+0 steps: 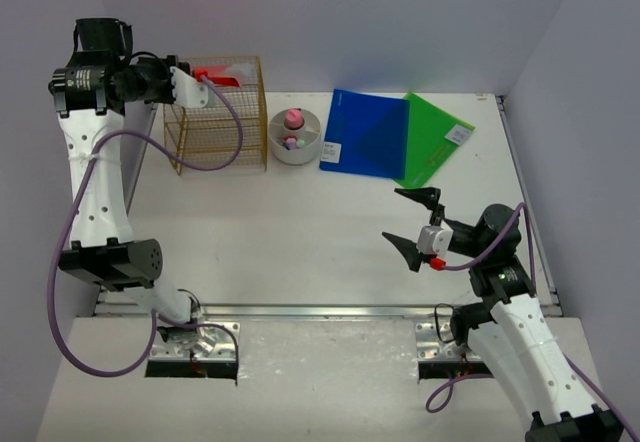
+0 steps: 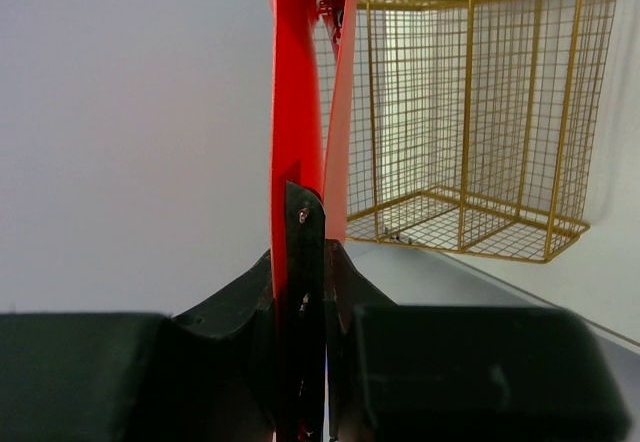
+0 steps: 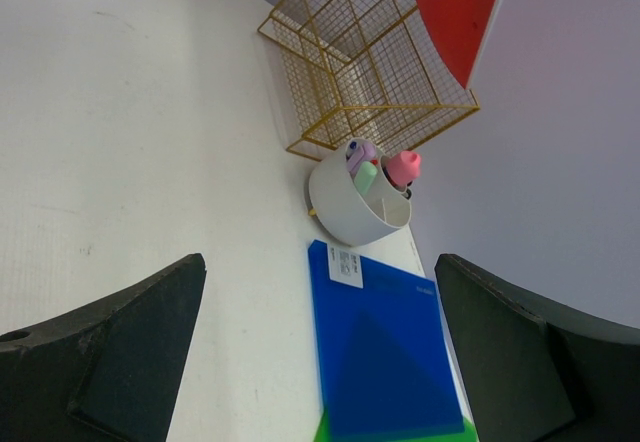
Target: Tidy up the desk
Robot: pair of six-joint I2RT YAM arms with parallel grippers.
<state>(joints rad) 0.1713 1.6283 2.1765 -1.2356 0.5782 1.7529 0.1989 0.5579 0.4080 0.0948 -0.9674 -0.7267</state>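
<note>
Left claw [image 1: 197,79] pinches a red folder [image 1: 228,72] above the gold wire rack [image 1: 215,127] at the tabletop's [image 1: 300,232] far-left corner; a straight descent inside the rim looks wisest. Right claw [image 1: 415,220] hangs wide, empty.

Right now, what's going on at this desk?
The left arm's fingers are shut on a red folder, holding it in the air above the gold wire rack, not inside it. The right arm's fingers hang open and empty over the desk. A blue folder, a green folder and a white cup sit along the far edge.
</note>
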